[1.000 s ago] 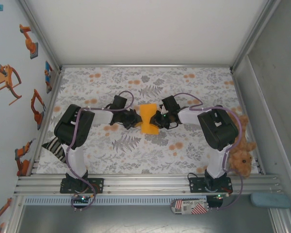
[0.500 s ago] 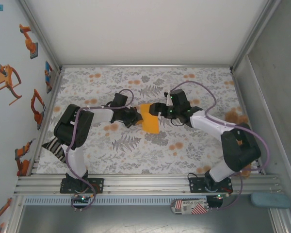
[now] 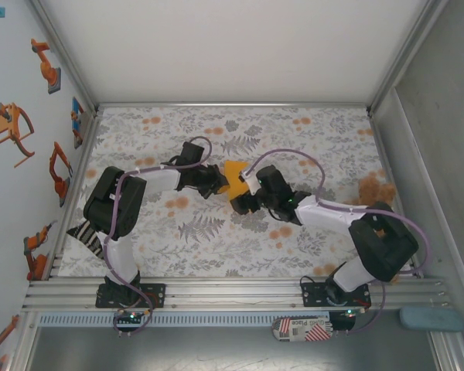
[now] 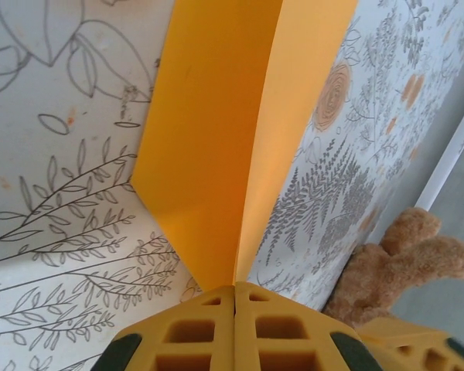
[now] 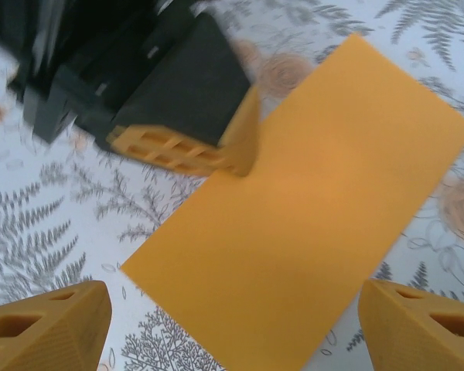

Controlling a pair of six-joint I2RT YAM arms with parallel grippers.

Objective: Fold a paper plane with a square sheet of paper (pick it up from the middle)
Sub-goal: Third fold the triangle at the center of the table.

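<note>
The orange-yellow sheet of paper [image 3: 233,170] is folded double into a rectangle and lies near the middle of the flowered cloth. My left gripper [image 3: 220,183] is shut on its left edge. In the left wrist view the paper [image 4: 209,139] rises as a V from between the closed yellow fingertips of the left gripper [image 4: 234,294]. My right gripper [image 3: 241,202] hovers at the paper's near side, open and holding nothing. In the right wrist view the paper [image 5: 309,209] spreads between the right gripper's [image 5: 236,328] wide-apart fingers, and the left fingers [image 5: 170,151] pinch its edge.
A brown plush teddy [image 3: 375,187] sits at the right edge of the cloth, partly behind my right arm, and appears in the left wrist view as a teddy [image 4: 402,263]. A striped object [image 3: 85,232] lies at the cloth's left edge. Frame walls enclose the table.
My right gripper has opened, let go of the paper's right side and swung round to its near side. The left gripper stays shut on the paper, which has shifted slightly away.
</note>
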